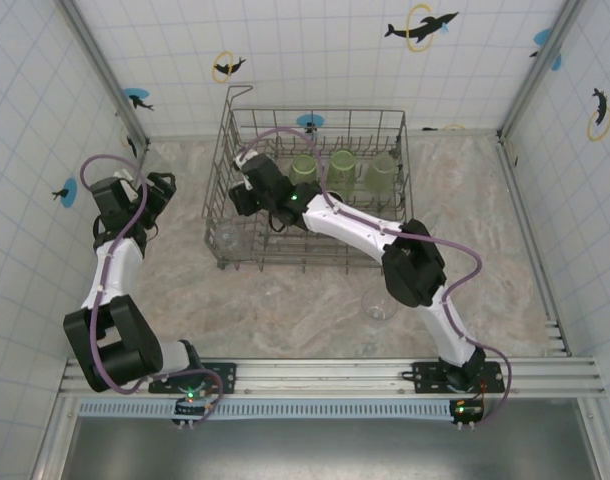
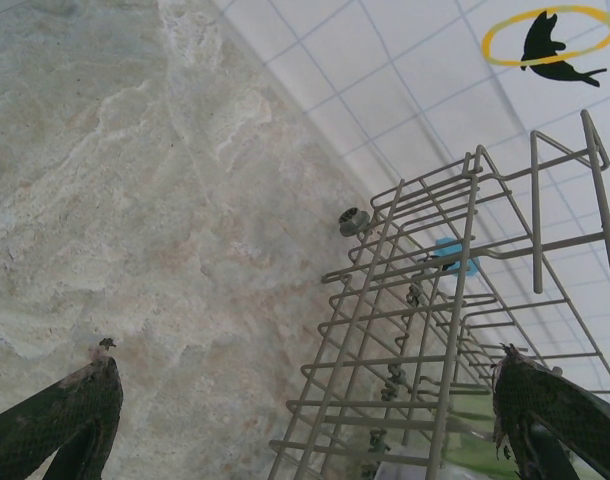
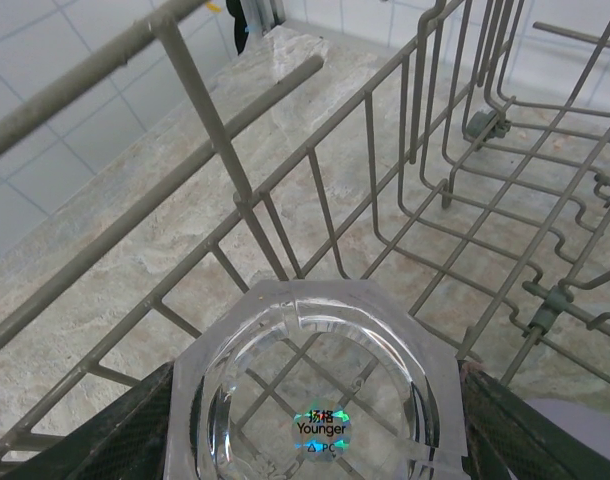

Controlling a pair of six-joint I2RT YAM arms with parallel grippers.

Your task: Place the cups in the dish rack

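The grey wire dish rack (image 1: 377, 120) stands mid-table with three light-green cups (image 1: 342, 166) in its back row. My right arm reaches into the rack's left half. There my right gripper (image 1: 245, 196) is shut on a clear glass cup (image 3: 315, 390) with an octagonal base, held just above the rack's floor wires (image 3: 405, 200). The dark fingers (image 3: 110, 440) press on the glass's two sides. Another clear cup (image 1: 378, 306) stands on the table in front of the rack, partly behind the right arm. My left gripper (image 1: 161, 190) hangs open left of the rack (image 2: 435, 330), holding nothing.
Tiled walls close in the table at the back and on both sides. The marble tabletop (image 1: 315, 300) lies between the rack and the arm bases. A faint clear shape (image 1: 225, 240) sits at the rack's front left corner. A pale lavender patch (image 3: 575, 430) shows beside the right finger.
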